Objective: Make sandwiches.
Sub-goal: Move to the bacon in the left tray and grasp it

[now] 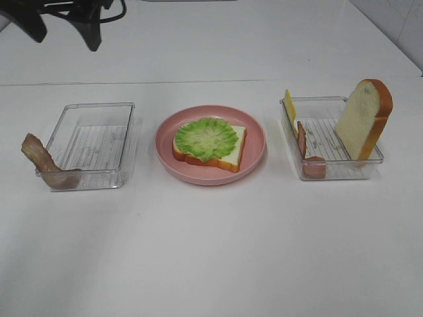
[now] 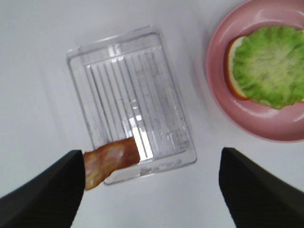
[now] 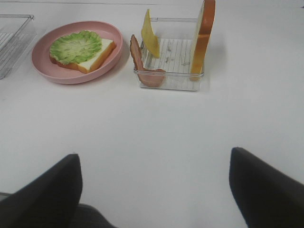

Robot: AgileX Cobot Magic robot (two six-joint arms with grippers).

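A bread slice (image 1: 232,157) topped with green lettuce (image 1: 209,137) lies on the pink plate (image 1: 210,177). A bacon strip (image 1: 41,158) hangs over the front left corner of the left clear tray (image 1: 92,142). The right clear tray (image 1: 330,173) holds yellow cheese (image 1: 289,105), a bacon strip (image 1: 302,139) and an upright bread slice (image 1: 362,119). My left gripper (image 2: 152,190) is open and empty above the left tray's bacon (image 2: 111,159). My right gripper (image 3: 154,190) is open and empty, well short of the right tray (image 3: 175,83).
A dark arm part (image 1: 66,16) shows at the table's far left edge in the exterior view. The white table (image 1: 211,251) spreads wide in front of the trays and plate.
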